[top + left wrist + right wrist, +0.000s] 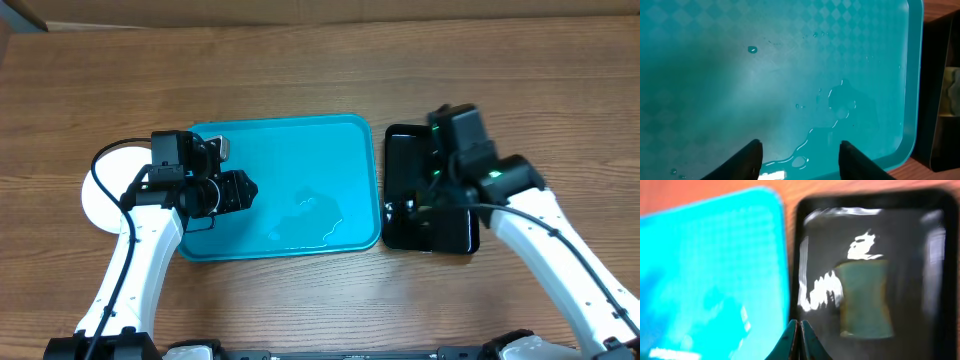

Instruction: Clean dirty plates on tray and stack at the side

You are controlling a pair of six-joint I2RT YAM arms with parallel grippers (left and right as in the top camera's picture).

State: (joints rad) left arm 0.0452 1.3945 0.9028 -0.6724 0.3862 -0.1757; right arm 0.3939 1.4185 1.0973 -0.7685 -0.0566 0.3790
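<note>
The turquoise tray (300, 150) lies mid-table and holds no plates, only a puddle of water (840, 100) and drops. A white plate (98, 205) lies on the table left of the tray, partly hidden by my left arm; I cannot tell whether more plates lie under it. My left gripper (800, 145) is open and empty above the tray's left half, as the overhead view (248, 190) shows. My right gripper (798, 340) is shut and empty over the left edge of the black tray.
The glossy black tray (400, 140) stands right of the turquoise tray, not quite touching it, wet with water streaks. A greenish sponge (865, 297) lies in it. My right arm covers much of it in the overhead view. Bare wooden table surrounds both trays.
</note>
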